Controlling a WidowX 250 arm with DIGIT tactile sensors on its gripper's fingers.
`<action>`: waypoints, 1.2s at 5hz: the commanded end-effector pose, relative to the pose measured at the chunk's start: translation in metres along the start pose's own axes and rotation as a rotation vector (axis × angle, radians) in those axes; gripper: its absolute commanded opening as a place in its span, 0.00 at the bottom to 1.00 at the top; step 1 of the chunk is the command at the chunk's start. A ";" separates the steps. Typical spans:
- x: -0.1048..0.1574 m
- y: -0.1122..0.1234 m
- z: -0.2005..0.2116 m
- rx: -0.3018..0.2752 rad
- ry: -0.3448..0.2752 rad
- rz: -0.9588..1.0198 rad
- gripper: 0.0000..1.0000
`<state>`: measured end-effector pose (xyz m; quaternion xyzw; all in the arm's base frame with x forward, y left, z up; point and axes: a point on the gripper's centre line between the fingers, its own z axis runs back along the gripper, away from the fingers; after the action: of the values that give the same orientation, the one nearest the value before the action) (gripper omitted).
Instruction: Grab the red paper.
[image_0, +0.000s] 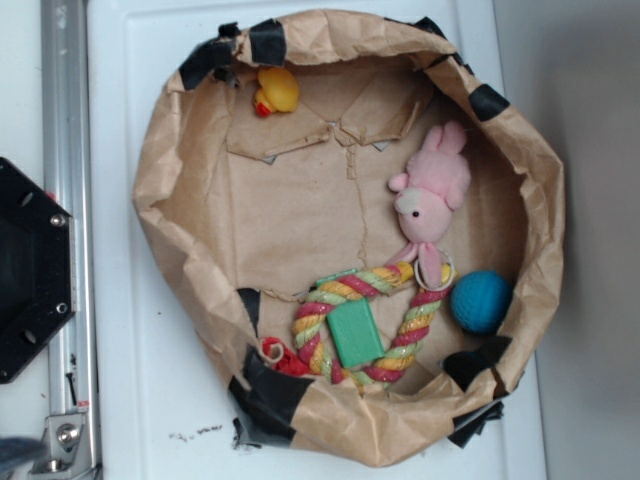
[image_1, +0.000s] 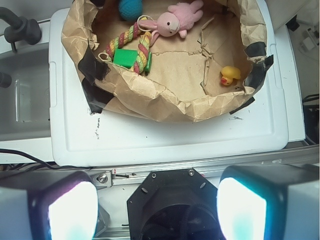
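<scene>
Red paper (image_0: 283, 358) sat inside the brown paper bag basin (image_0: 180, 150), low near the bag's bottom-left wall in the exterior view, touching or just beside the outer edge of the braided rope ring (image_0: 415, 320). A pale pink curl showed at its top-left. In the wrist view it was mostly hidden by the bag's crumpled rim; probably the small red bit left of the ring, hard to confirm.

Green block (image_0: 355, 333) lay flat inside the ring. Pink plush bunny (image_0: 430, 195) lay right of centre, one limb touching the ring's top. Blue ball (image_0: 480, 301) sat just right of the ring against the bag wall. Yellow rubber duck (image_0: 276, 91) was in the far top corner, well apart from the rest. Black tape patches (image_0: 270, 395) held the rim.

Bag rested on a white counter (image_0: 150, 400).

End effector (image_1: 157, 207) was outside the bag, over the counter's edge, fingers (image_1: 72, 210) spread apart, holding nothing.
</scene>
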<state>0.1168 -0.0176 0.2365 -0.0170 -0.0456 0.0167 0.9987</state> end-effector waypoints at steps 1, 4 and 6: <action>0.000 0.000 0.000 0.000 0.000 0.000 1.00; 0.101 -0.002 -0.079 -0.301 0.219 0.681 1.00; 0.111 -0.008 -0.109 -0.515 0.392 0.873 1.00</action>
<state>0.2370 -0.0316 0.1344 -0.2726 0.1705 0.4134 0.8519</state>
